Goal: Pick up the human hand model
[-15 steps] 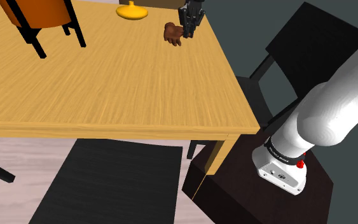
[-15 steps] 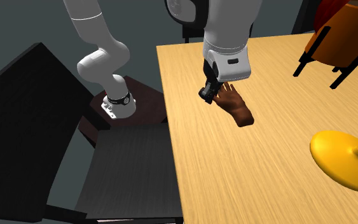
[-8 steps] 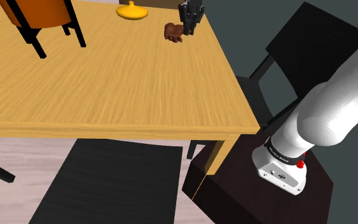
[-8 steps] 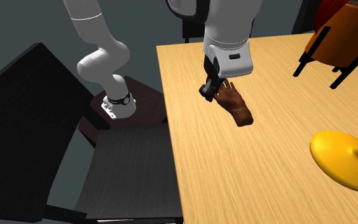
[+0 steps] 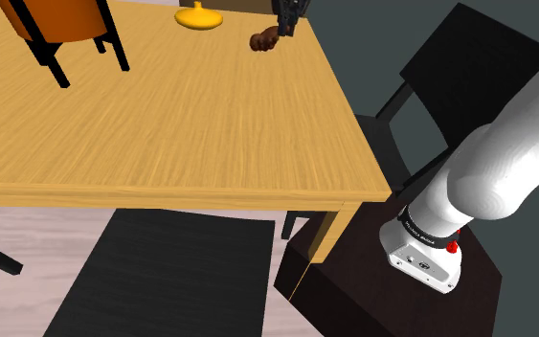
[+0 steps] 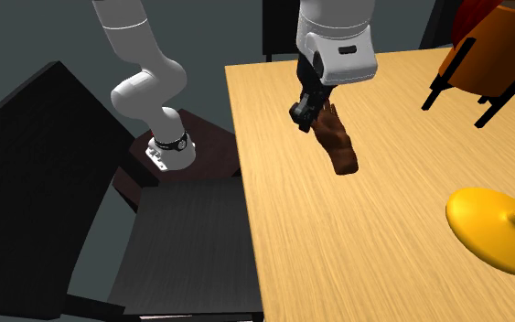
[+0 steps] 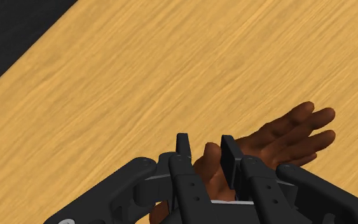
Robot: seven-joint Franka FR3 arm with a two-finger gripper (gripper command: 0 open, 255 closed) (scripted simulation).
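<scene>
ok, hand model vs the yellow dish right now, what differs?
Colour: the hand model is dark brown, the yellow dish bright yellow. Shape: the hand model is elongated with fingers; the yellow dish is a low round disc with a knob. State: the end effector clasps the hand model, tilted; the yellow dish lies flat, untouched. Both are over the wooden table.

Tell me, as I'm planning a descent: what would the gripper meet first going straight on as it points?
Probably the bare wooden tabletop. The gripper, shut on the brown hand model, points down at it; the model's hanging end may touch first, but the gap is hard to judge.
</scene>
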